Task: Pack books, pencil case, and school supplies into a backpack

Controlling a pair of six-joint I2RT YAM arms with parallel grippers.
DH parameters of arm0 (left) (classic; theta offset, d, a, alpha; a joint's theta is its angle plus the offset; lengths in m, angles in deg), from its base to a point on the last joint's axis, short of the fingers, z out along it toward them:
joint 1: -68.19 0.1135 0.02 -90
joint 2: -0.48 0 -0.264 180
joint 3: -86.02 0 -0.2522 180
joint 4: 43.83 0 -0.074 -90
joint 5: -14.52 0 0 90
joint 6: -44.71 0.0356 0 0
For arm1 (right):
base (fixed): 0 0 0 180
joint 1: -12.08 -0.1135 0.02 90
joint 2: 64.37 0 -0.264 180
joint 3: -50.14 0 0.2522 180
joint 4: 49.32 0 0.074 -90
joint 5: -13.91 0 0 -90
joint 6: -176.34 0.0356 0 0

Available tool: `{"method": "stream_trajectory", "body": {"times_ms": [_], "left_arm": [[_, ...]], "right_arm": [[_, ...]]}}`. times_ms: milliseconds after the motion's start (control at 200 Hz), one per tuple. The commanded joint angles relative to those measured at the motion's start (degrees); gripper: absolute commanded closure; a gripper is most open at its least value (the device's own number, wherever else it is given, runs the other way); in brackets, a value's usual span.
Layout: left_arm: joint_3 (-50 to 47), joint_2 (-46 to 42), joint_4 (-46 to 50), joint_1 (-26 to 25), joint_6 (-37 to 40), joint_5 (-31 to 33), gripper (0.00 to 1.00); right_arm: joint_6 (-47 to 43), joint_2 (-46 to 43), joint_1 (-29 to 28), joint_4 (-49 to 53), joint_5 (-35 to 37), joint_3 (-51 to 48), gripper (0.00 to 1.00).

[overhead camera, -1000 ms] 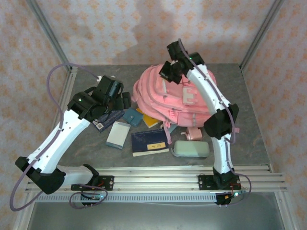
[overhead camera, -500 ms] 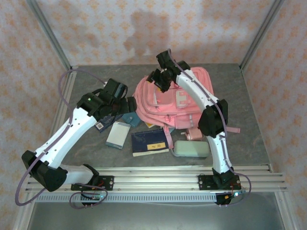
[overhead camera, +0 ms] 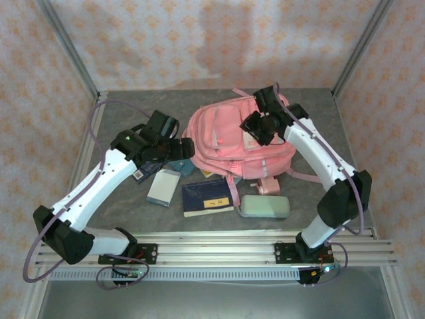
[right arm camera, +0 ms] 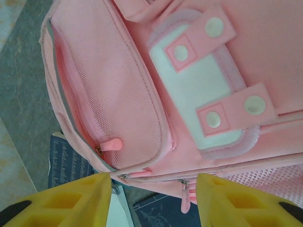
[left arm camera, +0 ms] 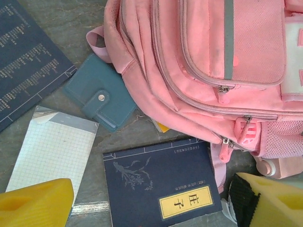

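The pink backpack (overhead camera: 229, 143) lies flat in the middle of the table with its zips shut. My right gripper (overhead camera: 255, 126) hovers over its front pocket (right arm camera: 199, 90), open, nothing between the fingers. My left gripper (overhead camera: 182, 149) is open at the backpack's left edge, above the books. The navy book (left arm camera: 161, 187) lies below it, beside the pale grid-covered book (left arm camera: 52, 149), the teal pad (left arm camera: 99, 97) and the dark blue book (left arm camera: 23, 66). A yellow book's corner (left arm camera: 162, 126) pokes out from under the backpack. The mint pencil case (overhead camera: 264, 206) and the pink gadget (overhead camera: 267, 186) lie at its front.
A metal frame and patterned walls close in the grey table (overhead camera: 332, 133). The mounting rail (overhead camera: 219, 251) runs along the near edge. A pink strap (overhead camera: 302, 176) trails off the backpack's right side.
My right gripper has opened and swung from the backpack's top left to above its right half. The backpack has dropped flat. My left gripper has shifted right, up to the backpack's edge.
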Motion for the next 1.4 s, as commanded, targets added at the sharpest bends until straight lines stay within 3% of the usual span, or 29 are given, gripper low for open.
{"method": "stream_trajectory", "body": {"times_ms": [0, 145, 470, 560, 816, 941, 1076, 1316, 1396], "left_arm": [[-0.6, 1.5, -0.7, -0.1, 0.3, -1.5, 0.13], [-0.6, 2.0, -0.9, -0.2, -0.1, -2.3, 0.14], [-1.3, 2.7, -1.1, -0.1, -0.5, -2.5, 0.16], [-1.2, 2.9, -1.1, -0.1, -0.3, -2.6, 0.16], [-1.5, 4.2, -2.7, -0.2, -0.2, -4.5, 0.17], [-1.9, 5.2, -4.4, -1.4, 0.5, -6.3, 0.18], [-0.9, 7.1, -5.0, -4.1, 1.8, -6.4, 0.18], [-4.3, 6.9, -11.8, -5.4, 3.0, -9.0, 0.24], [-5.8, 7.3, -14.2, -5.4, 3.5, -10.9, 0.31]], "right_arm": [[-4.0, 5.0, 0.2, -5.3, -5.1, 0.6, 0.49], [-16.3, 11.0, 0.8, -1.1, -4.7, 5.7, 0.51], [-24.2, 20.9, 2.2, 1.8, -6.7, 12.8, 0.59], [-24.9, 21.8, 2.3, 0.5, -10.3, 12.5, 0.6], [-24.4, 21.9, 2.3, -2.0, -14.6, 8.8, 0.6], [-22.6, 21.8, 2.1, -4.0, -16.6, 7.3, 0.86], [-18.9, 18.4, 2.3, -6.3, -14.1, 6.4, 1.0], [-8.6, 14.9, 3.3, -5.2, -12.3, 11.6, 1.0], [-6.2, 15.0, 3.3, -4.4, -13.6, 13.9, 1.0]]}}
